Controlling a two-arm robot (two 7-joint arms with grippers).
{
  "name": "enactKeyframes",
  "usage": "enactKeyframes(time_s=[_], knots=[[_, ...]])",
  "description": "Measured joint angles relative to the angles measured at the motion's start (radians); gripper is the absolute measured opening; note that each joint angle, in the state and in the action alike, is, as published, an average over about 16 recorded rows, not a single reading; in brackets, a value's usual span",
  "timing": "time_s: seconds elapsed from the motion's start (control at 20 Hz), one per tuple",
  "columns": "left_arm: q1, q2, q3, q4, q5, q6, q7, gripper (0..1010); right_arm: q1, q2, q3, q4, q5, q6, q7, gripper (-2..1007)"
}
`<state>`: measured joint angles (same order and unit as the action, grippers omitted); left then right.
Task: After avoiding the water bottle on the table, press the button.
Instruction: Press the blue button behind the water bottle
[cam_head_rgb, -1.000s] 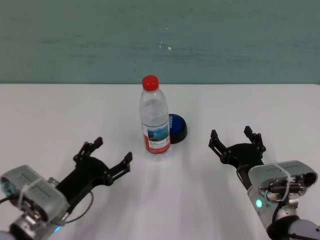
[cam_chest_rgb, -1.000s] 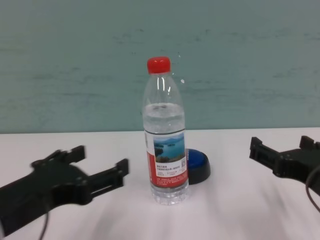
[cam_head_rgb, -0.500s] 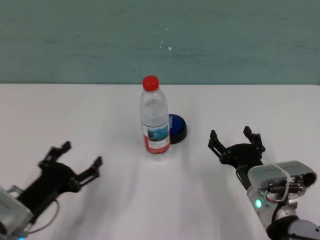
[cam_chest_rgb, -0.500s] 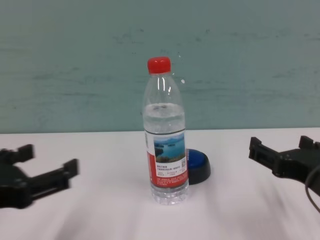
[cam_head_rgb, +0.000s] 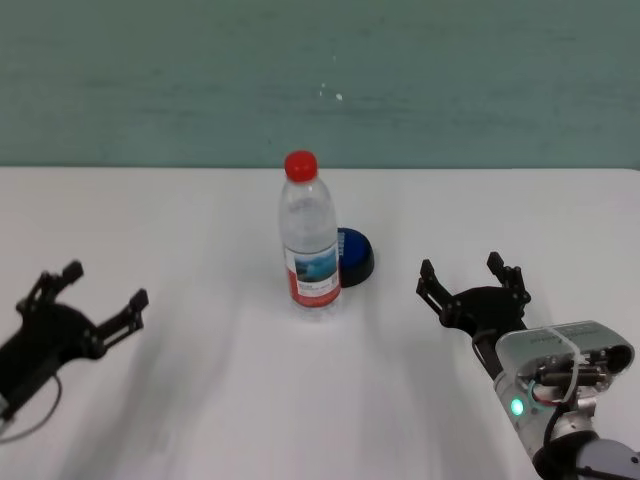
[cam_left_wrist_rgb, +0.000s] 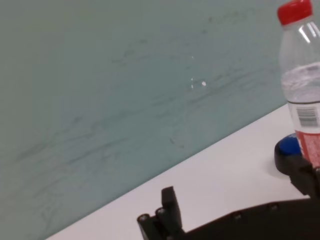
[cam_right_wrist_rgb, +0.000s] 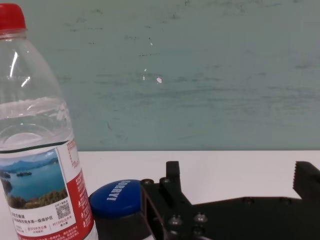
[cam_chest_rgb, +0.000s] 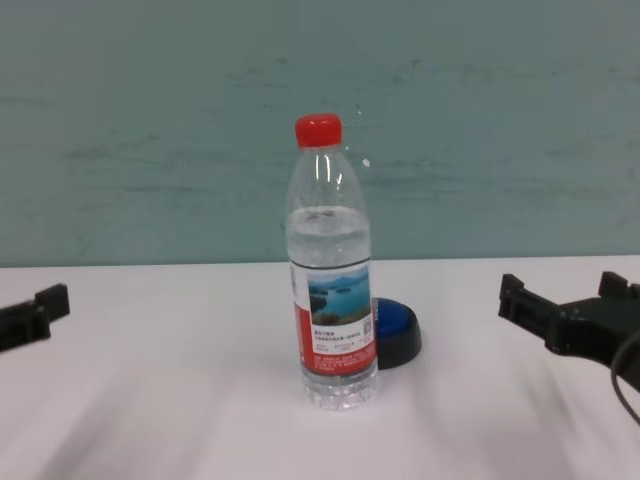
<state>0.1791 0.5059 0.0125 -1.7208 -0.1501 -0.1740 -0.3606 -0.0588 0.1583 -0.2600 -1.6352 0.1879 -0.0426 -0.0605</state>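
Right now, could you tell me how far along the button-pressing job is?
Nothing is done: the button sits untouched behind the upright water bottle. The left gripper, jaws open, is far out on the table's left side. The right gripper rests open on the right. Left: rounding the bottle and pressing.

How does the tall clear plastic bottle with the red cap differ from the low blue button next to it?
The tall clear plastic water bottle stands many times higher than the low round blue-topped button. The bottle is see-through with a red cap and a red-and-white label; the button is opaque, with a blue dome on a black base. From the head view the bottle stands in front, hiding part of the button behind it. Both rest upright on the plain white table, untouched by either gripper.
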Motion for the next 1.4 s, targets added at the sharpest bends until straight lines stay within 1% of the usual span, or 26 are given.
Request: enactKeyframes(time_s=[0.15, 0.3, 0.5, 0.75, 0.9, 1.05, 1.25, 1.4], knots=[[-0.046, 0.008, 0.004, 0.027, -0.002, 0.007, -0.017, 1000, 0.0, 0.0, 0.0, 0.0, 0.0, 0.0, 0.0, 1003], [-0.109, 0.013, 0.024, 0.063, -0.001, 0.014, -0.038, 1000, 0.0, 0.0, 0.0, 0.0, 0.0, 0.0, 0.0, 1003], [-0.203, 0.014, 0.064, 0.119, 0.001, 0.02, -0.065, 1000, 0.0, 0.0, 0.0, 0.0, 0.0, 0.0, 0.0, 1003], [-0.328, 0.004, 0.123, 0.208, 0.005, 0.015, -0.096, 1000, 0.0, 0.0, 0.0, 0.0, 0.0, 0.0, 0.0, 1003], [-0.403, -0.007, 0.157, 0.275, 0.007, 0.004, -0.112, 1000, 0.0, 0.0, 0.0, 0.0, 0.0, 0.0, 0.0, 1003], [-0.476, -0.022, 0.189, 0.349, 0.011, -0.014, -0.126, 1000, 0.0, 0.0, 0.0, 0.0, 0.0, 0.0, 0.0, 1003], [-0.568, -0.046, 0.229, 0.451, 0.019, -0.045, -0.143, 1000, 0.0, 0.0, 0.0, 0.0, 0.0, 0.0, 0.0, 1003], [-0.626, -0.066, 0.256, 0.518, 0.025, -0.069, -0.151, 1000, 0.0, 0.0, 0.0, 0.0, 0.0, 0.0, 0.0, 1003]])
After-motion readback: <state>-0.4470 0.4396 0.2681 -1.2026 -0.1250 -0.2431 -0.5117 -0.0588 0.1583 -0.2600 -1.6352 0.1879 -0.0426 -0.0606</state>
